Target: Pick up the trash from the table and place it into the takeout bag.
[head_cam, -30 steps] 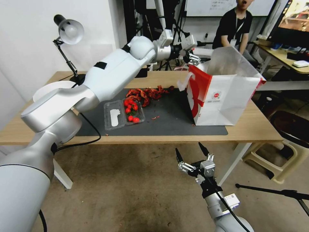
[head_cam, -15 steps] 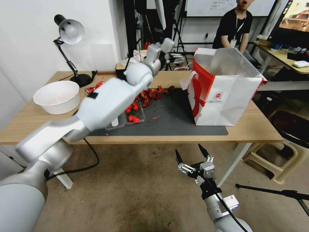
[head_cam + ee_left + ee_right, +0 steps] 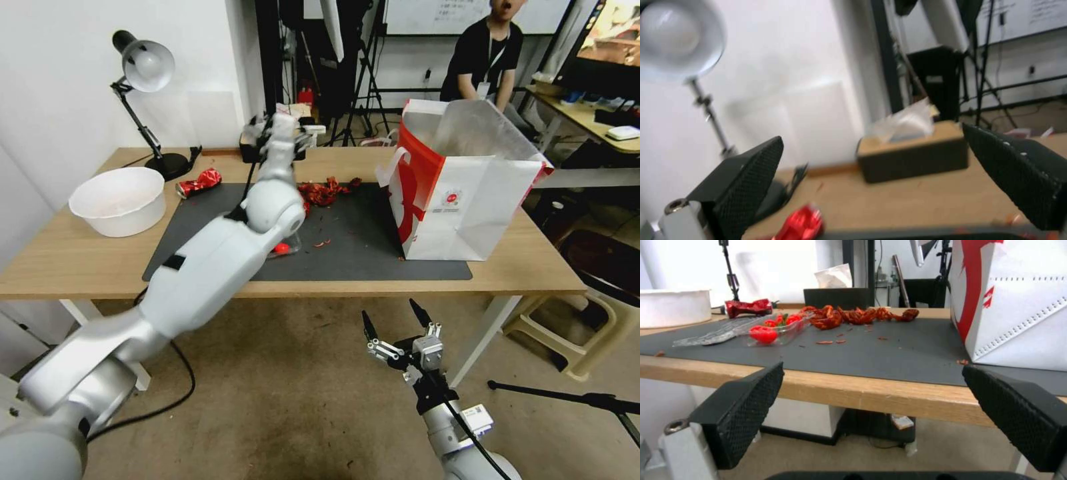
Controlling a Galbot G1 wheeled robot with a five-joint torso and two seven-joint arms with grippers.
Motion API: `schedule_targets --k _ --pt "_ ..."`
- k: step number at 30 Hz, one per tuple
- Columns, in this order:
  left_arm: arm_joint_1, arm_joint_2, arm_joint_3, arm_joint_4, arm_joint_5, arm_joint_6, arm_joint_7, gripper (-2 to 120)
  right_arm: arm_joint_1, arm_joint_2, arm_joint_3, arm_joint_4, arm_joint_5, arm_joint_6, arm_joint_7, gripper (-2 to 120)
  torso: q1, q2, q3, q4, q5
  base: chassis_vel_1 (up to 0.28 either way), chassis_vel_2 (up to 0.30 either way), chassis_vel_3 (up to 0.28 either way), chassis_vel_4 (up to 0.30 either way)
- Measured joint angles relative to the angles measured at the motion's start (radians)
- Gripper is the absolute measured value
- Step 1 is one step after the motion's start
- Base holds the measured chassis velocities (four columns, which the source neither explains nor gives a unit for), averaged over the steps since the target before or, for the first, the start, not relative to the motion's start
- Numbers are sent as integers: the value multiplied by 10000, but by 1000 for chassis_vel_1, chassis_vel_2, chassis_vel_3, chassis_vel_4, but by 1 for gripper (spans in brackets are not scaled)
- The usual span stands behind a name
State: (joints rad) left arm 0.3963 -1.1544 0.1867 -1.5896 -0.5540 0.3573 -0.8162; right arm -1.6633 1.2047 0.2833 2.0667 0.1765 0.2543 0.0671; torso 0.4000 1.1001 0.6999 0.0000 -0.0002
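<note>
Left gripper, jaws spread wide and empty, hovers over the table's far edge. The crushed red can lies to its near-left on the mat's far-left corner, long axis running left-right. Takeout bag stands at right. Right gripper, open and empty, waits below the near edge.

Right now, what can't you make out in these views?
- Head view: the takeout bag walls hide its contents.
- Head view: the left arm covers most of the clear tray of tomatoes.
- Left wrist view: motion blur; the red can is cut by the edge.
- Head view: left pincer blurred.
</note>
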Motion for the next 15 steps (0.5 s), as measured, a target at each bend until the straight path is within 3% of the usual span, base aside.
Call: schedule_targets --k 8,15 --pt "2464 1074 -1603 -1362 419 -40 488 100 -82 -19 -21 16 -4 0 -6 100 -1 0 -1 0 1 0 0 0 0" --pt "4486 1450 -2908 -2430 624 -526 735 100 -86 54 -68 -10 -8 5 -54 100 -2 -1 0 6 -2 0 0 0 0"
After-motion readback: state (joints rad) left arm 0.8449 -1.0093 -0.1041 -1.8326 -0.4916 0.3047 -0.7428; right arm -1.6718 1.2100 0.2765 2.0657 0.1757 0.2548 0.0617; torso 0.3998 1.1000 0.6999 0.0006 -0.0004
